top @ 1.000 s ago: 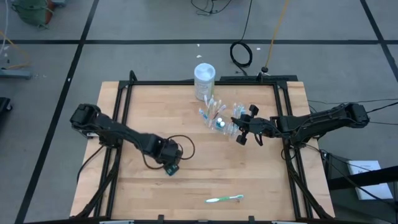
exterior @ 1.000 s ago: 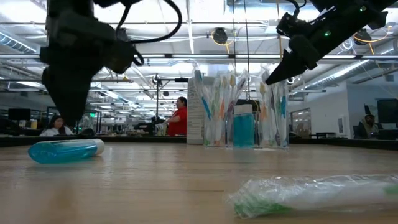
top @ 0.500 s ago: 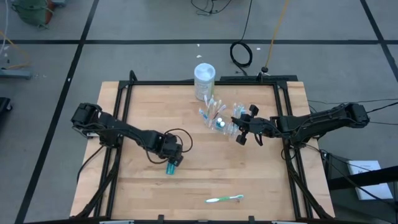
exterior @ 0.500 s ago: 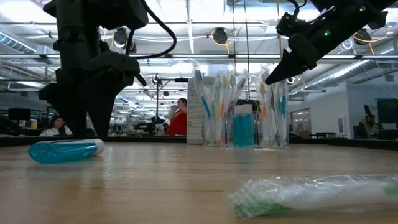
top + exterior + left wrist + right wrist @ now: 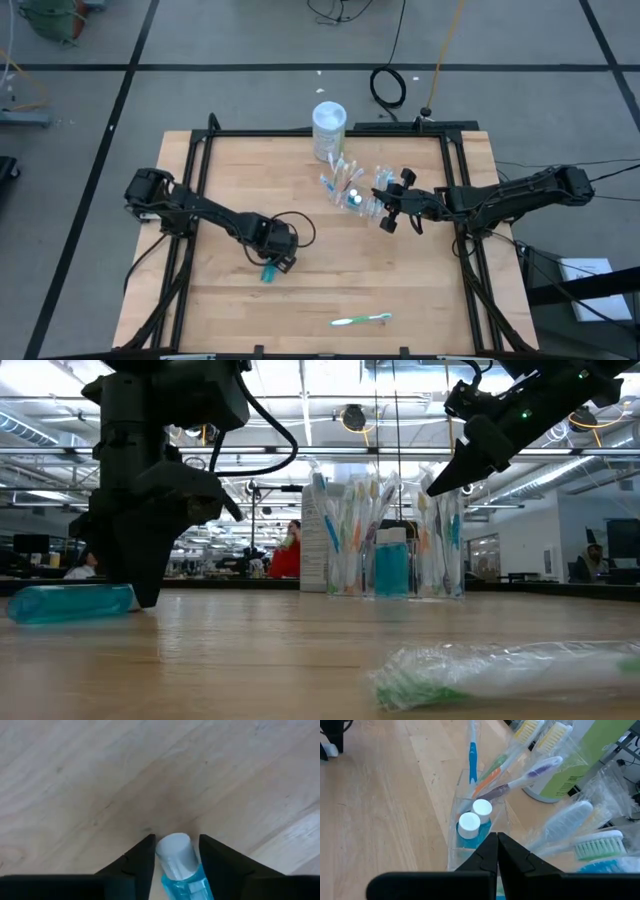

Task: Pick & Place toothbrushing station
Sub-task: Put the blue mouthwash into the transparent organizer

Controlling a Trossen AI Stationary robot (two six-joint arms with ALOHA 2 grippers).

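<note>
I have the left gripper (image 5: 268, 268) low over the table (image 5: 420, 300), left of centre in the high view, its jaws apart and straddling a small blue bottle (image 5: 180, 865) that lies on its side. In the left wrist view the white cap sits between the two fingers (image 5: 137, 862) with a little daylight on each side, so I judge nothing is clamped yet. In the low view the bottle (image 5: 70, 603) lies flat at the far left, the gripper (image 5: 140, 575) standing over its near end.

The station (image 5: 350, 190) stands upper centre in the high view, just below a white tub (image 5: 329, 125), packed with wrapped toothbrushes and bottles. The right gripper (image 5: 392, 213) rests at its right edge, jaws clenched tight; in the right wrist view the fingers (image 5: 487, 857) meet as one wedge at the holder's clear wall (image 5: 455, 835), and I cannot tell whether they pinch it.

The holder looks thin, stiff and light, slick clear plastic, top-heavy with tall brushes, so I'd expect it to tip or slide if nudged. The rim is where I'd take it. The bottle is smooth and round, likely to roll; I'd close across its body, not the cap. One more wrapped brush (image 5: 360, 320) lies at lower centre.
</note>
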